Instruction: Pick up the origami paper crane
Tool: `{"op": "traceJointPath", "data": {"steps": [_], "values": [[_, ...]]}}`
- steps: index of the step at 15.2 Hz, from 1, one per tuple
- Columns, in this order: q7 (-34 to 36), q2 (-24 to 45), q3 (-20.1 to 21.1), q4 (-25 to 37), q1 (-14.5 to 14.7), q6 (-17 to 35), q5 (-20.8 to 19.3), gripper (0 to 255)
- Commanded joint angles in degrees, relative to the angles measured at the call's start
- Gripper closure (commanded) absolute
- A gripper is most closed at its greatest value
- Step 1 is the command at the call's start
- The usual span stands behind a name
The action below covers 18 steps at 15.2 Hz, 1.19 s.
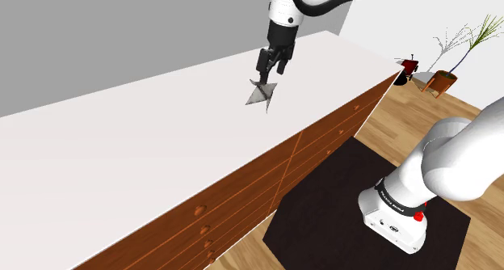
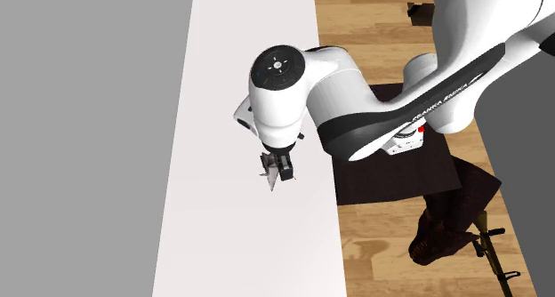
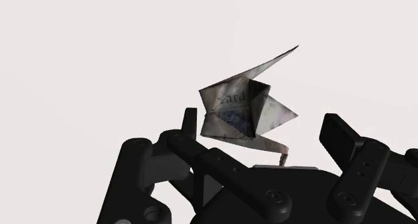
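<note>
the paper crane (image 3: 234, 108) carries print, and the letters "ard" read on one fold. it sits on the white surface (image 1: 121, 147) between the fingers of the black tool (image 3: 262, 122). the tool is spread wide, one finger (image 3: 191, 122) just beside the crane and the other clear of it, so it grasps nothing.

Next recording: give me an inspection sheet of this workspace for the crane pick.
Surface: white dresser top.
Job's things: paper crane, printed paper, between the fingers, close against one, apart from the other.
Clutter: nothing seen.
Grippers: black gripper open, over the crane, not clasping it.
Cables: nothing seen.
Surroundings: wooden drawer fronts, dark rug, wooden floor, potted plant, grey wall.
</note>
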Motion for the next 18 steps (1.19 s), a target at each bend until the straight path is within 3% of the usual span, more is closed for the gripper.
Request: {"op": "traceJointPath", "data": {"steps": [1, 8, 9, 18], "values": [[-0.16, 1.01, 0.2, -0.39, 0.17, 1.48, 0.0, 0], [-0.36, 1.97, 0.3, -3.73, 0.22, 5.76, 0.06, 0], [-0.32, 1.99, 0.32, -3.7, 0.23, 5.77, 0.06, 255], [-0.36, 1.97, 0.3, -3.73, 0.21, 5.76, 0.06, 255]]}}
